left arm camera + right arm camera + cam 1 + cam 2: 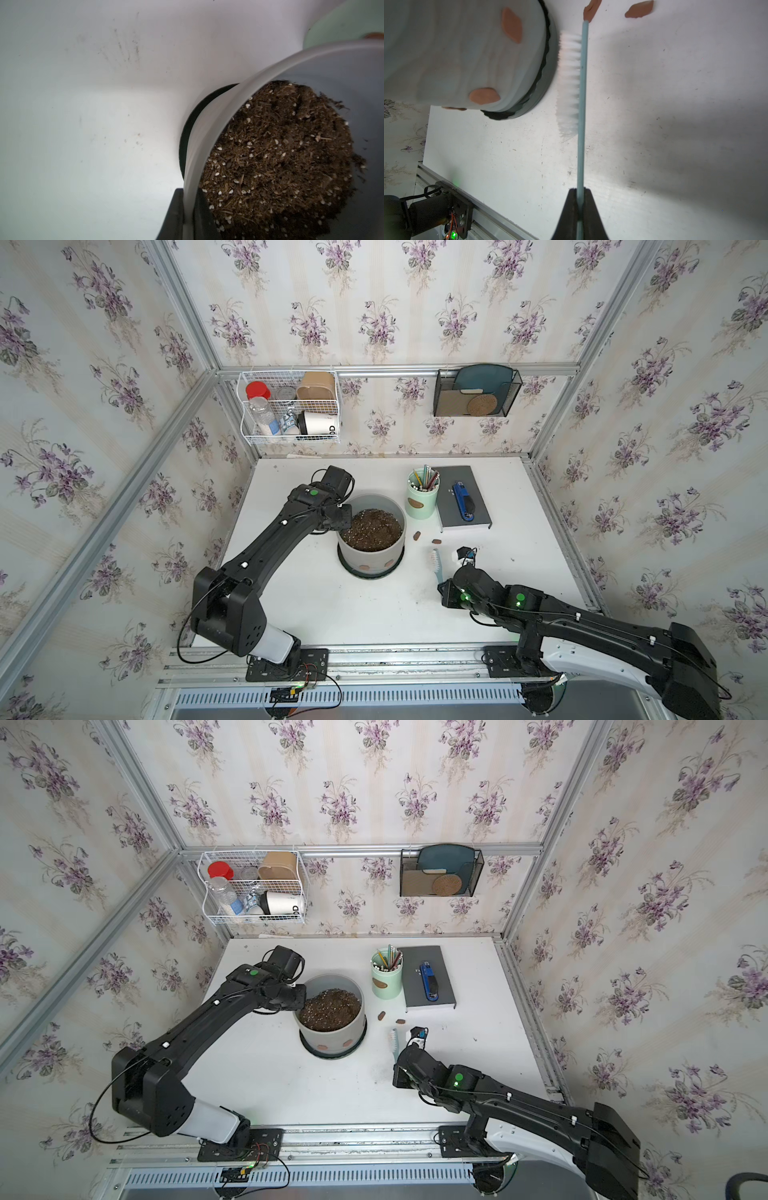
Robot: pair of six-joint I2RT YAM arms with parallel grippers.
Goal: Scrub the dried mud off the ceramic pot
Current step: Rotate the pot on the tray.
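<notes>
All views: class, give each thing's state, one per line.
Light-grey ceramic pot: upright on black saucer, rim clamped by left end effector.
Reddish-brown dried mud blobs: some on pot wall, two loose on table.
Pale-blue bristle brush: held by right end effector, apart from pot.
Mint-green pencil cup: upright.

Black letters "OD", turned sideways, on the white cup (322, 423) lying in the wire basket (286, 440)

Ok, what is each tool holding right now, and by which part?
The left tool pinches the pot by its rim wall; the right tool grips the brush by its handle.
</notes>
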